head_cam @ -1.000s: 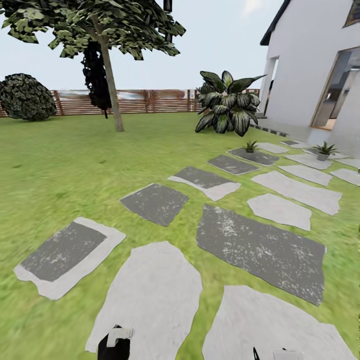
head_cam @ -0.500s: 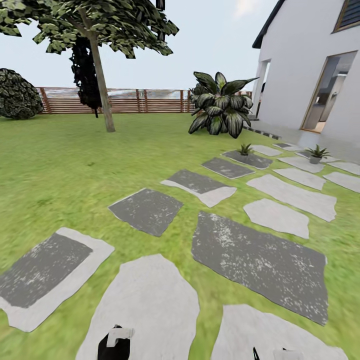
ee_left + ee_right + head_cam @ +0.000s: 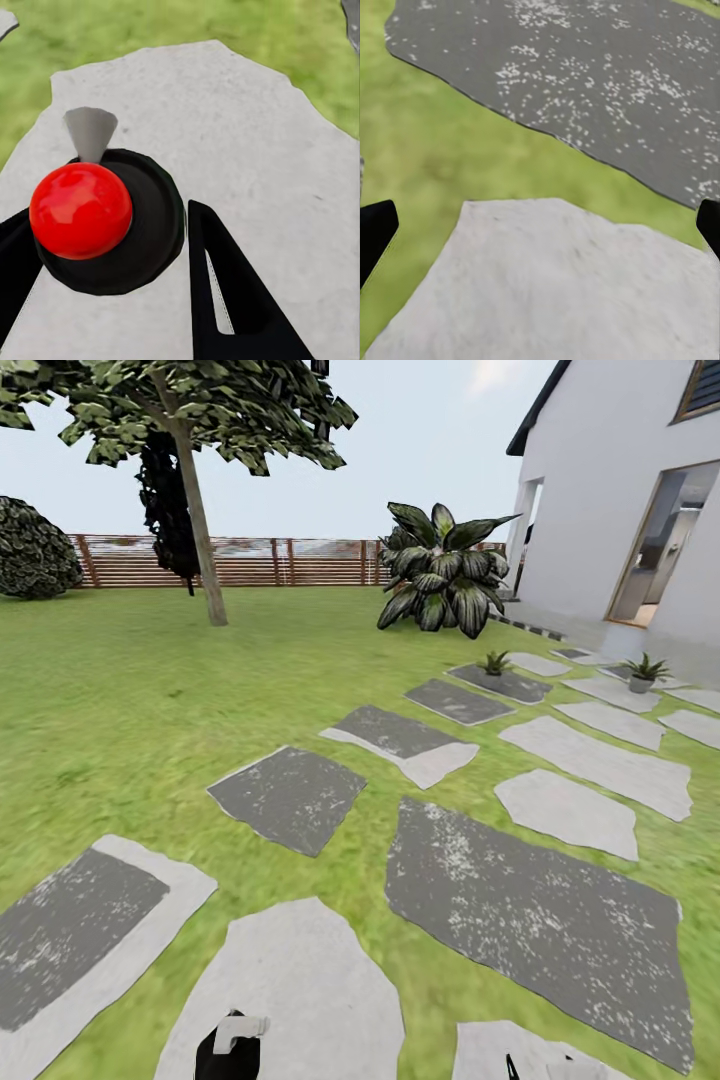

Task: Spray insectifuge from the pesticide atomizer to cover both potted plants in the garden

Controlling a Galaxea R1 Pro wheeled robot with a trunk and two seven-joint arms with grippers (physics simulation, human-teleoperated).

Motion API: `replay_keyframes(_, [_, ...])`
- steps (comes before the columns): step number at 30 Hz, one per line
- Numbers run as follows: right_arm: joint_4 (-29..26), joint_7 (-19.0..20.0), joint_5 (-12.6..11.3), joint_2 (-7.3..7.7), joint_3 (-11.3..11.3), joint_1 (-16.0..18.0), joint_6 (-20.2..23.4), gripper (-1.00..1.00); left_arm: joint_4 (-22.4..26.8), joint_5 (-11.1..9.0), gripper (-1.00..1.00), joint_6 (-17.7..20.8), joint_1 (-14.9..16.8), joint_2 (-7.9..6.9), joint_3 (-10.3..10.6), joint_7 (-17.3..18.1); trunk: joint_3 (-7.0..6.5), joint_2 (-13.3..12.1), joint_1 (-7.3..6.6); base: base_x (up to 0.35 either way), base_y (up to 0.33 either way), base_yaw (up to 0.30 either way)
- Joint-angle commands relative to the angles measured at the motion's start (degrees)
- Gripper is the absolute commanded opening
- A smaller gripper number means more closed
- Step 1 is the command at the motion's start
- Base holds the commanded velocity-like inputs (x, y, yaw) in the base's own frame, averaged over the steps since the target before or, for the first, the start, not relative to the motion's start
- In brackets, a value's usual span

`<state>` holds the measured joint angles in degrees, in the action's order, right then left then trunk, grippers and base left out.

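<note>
We see the garden lawn (image 3: pixel 150 690) lying wide and open toward the fence (image 3: pixel 260 562). Both potted plants (image 3: pixel 494 663) (image 3: pixel 643 673) sit on stepping stones (image 3: pixel 520 685) just before the house (image 3: pixel 620 510). Left gripper (image 3: pixel 105 292) fingers (image 3: pixel 225 300) clamp a black, red-topped object (image 3: pixel 81 210); right gripper (image 3: pixel 540 232) fingers (image 3: pixel 375 232) stand apart.

Green lawn (image 3: pixel 150 680); grey, pale stepping stones (image 3: pixel 530 905); brown fence (image 3: pixel 270 562).
</note>
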<state>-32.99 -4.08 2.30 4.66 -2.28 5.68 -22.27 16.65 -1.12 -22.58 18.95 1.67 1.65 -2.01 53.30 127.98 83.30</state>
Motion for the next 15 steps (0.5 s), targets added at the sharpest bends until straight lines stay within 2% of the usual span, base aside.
replay_keyframes(1, [0.0,-0.2,0.2,0.0,0.0,0.0,-0.1,1.0,0.0,-0.1,-1.0,-0.2,0.0,0.0,0.2,-0.2,0.05,0.0,0.02,0.336,0.0,0.0])
replay_keyframes(15, [0.0,-0.2,0.2,0.0,0.0,0.0,-0.1,1.0,0.0,-0.1,-1.0,-0.2,0.0,0.02,0.2,-0.2,0.05,0.0,0.02,0.336,0.0,0.0])
